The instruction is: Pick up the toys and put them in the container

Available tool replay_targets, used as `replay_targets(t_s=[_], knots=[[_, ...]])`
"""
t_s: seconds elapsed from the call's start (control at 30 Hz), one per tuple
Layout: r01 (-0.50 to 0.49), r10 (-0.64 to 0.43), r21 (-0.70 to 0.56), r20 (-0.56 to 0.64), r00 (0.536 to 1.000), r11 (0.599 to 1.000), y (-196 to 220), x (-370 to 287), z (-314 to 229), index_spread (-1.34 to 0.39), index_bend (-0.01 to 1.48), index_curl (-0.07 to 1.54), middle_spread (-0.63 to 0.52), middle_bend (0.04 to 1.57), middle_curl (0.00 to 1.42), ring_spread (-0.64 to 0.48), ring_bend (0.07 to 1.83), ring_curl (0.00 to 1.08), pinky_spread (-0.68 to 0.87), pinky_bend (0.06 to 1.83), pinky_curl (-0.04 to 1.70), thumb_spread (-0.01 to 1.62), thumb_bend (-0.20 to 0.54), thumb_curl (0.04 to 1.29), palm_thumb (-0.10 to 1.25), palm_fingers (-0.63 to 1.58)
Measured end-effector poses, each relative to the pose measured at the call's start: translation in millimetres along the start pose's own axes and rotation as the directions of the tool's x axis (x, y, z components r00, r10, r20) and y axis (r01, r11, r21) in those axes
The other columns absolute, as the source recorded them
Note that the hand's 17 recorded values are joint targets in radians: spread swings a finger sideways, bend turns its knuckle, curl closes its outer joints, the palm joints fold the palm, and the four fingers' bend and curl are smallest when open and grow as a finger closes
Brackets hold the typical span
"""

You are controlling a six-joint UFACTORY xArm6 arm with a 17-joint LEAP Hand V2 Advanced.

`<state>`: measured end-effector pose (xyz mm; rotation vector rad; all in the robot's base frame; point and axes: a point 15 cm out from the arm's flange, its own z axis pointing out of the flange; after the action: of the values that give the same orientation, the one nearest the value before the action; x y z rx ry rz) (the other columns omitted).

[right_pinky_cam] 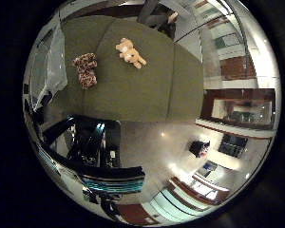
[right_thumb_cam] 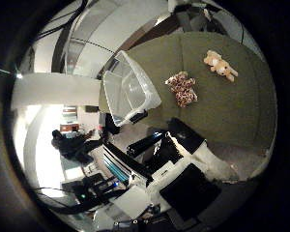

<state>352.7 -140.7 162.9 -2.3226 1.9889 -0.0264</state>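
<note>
2 soft toys lie on the olive green surface point(right_thumb_cam: 232, 111): a spotted brown plush point(right_thumb_cam: 182, 88) in the upper middle of the thumb side frame, and a tan teddy point(right_thumb_cam: 220, 65) further toward the upper right. They sit near each other but apart, neither touching the other, both out in the open with bare green cloth all round. That spacing suits a 1-at-a-time pick, since curled fingers can close round 1 toy without dragging the other along.

The clear plastic container point(right_thumb_cam: 130, 87) stands at the edge of the green surface, just beside the spotted plush, its mouth open and nothing visible inside. Neither toy is in it, so the task looks to be at its start.

The hand point(right_thumb_cam: 183, 159) shows only as white and black parts in the lower middle of the thumb side frame; I cannot tell whether its fingers are apart or together, and nothing appears to be held. Both toys look small in view, so the palm seems well apart from them, probably high above the surface.

The spotted plush, being nearer the container, seems the likely first pick, with only a brief carry to the open mouth.
</note>
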Motion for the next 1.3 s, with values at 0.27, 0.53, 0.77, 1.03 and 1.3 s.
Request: replay_targets(t_s=[0.27,0.53,0.77,1.03,1.3], knots=[[-0.014,0.014,0.014,-0.012,1.0,1.0,-20,20,-5,-0.36,0.19,0.37,0.04,0.18,0.27,0.19,0.2,0.22,0.35,0.44,0.12,1.12,-0.034,0.35,0.66,0.17],[-0.062,0.063,0.026,-0.019,0.998,0.998,-70,76,1,-0.33,0.18,0.34,0.05,0.18,0.28,0.19,0.2,0.24,0.34,0.46,0.12,1.12,-0.028,0.31,0.57,0.15],[-0.094,0.094,0.019,-0.013,0.995,0.995,-112,105,26,-0.3,0.17,0.33,0.06,0.19,0.29,0.19,0.22,0.25,0.34,0.48,0.12,1.1,-0.025,0.29,0.53,0.15],[-0.119,0.119,0.003,-0.009,0.993,0.993,-159,114,99,-0.25,0.17,0.32,0.08,0.19,0.3,0.19,0.24,0.26,0.34,0.48,0.12,1.1,-0.023,0.28,0.52,0.16],[-0.136,0.137,-0.041,0.008,0.991,0.99,-181,116,173,-0.23,0.17,0.31,0.09,0.2,0.31,0.19,0.25,0.26,0.34,0.49,0.12,1.09,-0.023,0.29,0.52,0.14]])
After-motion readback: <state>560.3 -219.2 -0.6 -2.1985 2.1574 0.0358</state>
